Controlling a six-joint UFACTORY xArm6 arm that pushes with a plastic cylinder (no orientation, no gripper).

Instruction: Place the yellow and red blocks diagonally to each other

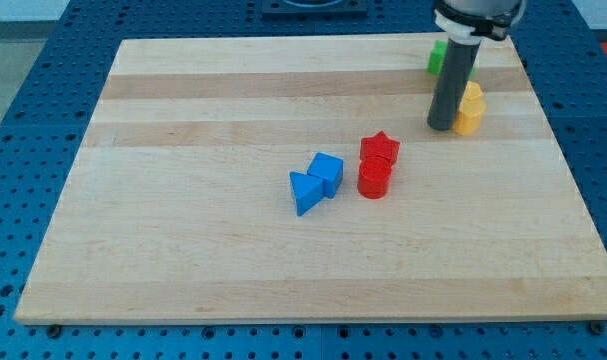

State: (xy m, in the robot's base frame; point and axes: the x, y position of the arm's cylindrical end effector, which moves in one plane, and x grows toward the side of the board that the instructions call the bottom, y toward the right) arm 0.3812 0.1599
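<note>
Wooden board (183,250): my tip (442,126) beside yellow block (470,110)

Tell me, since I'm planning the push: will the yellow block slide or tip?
The squat yellow plastic block sits flat on the smooth wooden board, so it probably slides. My tip is at its left side; an off-centre push would likely turn it.

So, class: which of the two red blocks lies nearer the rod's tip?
The red star-shaped block, toward the view's top; the red cylinder sits farther from my tip.

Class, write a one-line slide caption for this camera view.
My tip beside the yellow blocks, up-right of the red star and red cylinder.
</note>
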